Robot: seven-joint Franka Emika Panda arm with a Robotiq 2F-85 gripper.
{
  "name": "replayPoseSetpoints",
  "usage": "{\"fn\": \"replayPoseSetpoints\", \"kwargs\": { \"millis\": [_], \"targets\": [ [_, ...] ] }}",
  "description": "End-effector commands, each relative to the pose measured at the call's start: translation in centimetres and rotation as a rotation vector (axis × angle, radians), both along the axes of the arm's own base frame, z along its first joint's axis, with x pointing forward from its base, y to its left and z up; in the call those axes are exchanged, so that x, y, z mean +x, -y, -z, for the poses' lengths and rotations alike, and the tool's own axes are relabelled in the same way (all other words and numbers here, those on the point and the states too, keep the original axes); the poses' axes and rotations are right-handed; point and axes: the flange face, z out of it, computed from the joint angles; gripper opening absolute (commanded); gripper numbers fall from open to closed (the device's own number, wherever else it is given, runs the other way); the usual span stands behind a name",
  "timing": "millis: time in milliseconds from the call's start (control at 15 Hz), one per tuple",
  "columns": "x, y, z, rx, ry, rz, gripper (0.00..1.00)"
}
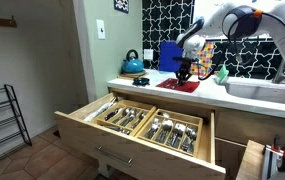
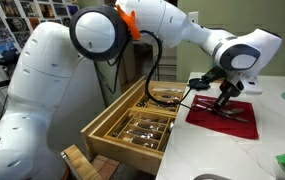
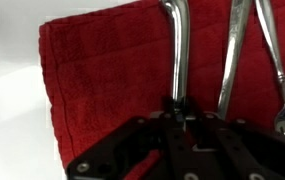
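Observation:
A red cloth (image 3: 92,80) lies on the white counter, seen in both exterior views (image 1: 178,87) (image 2: 237,124). Three silver utensils lie on it: a handle (image 3: 176,50) at the left, another (image 3: 234,50) beside it, and a fork (image 3: 280,75) at the right. My gripper (image 3: 178,108) is down on the cloth, its jaws shut on the end of the left utensil's handle. It also shows in both exterior views (image 1: 183,74) (image 2: 222,100).
A wooden drawer (image 1: 82,120) (image 2: 100,135) stands pulled open below the counter, with cutlery in its trays. A blue kettle (image 1: 132,63) and a blue box (image 1: 170,55) stand at the back. A sink (image 1: 257,90) lies beside the cloth. A wire rack (image 1: 2,115) stands on the floor.

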Motion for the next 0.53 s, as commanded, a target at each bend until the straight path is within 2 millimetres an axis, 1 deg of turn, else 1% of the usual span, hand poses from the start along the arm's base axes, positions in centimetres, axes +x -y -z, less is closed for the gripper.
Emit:
{"fn": "replayPoseSetpoints", "kwargs": {
  "millis": [0,67,267,400,467],
  "targets": [
    [0.2,0.0,-0.1,0.006,0.017,0.012,0.45],
    [0.2,0.0,-0.2,0.002,0.019,0.008,0.51],
    [0.1,-0.5,-1.3,-0.012,0.041,-0.008,0.75],
    [0.2,-1.3,-2.7,-0.051,0.073,-0.05,0.88],
    [0.4,-1.8,-3.5,-0.083,0.09,-0.087,0.97]
  ]
}}
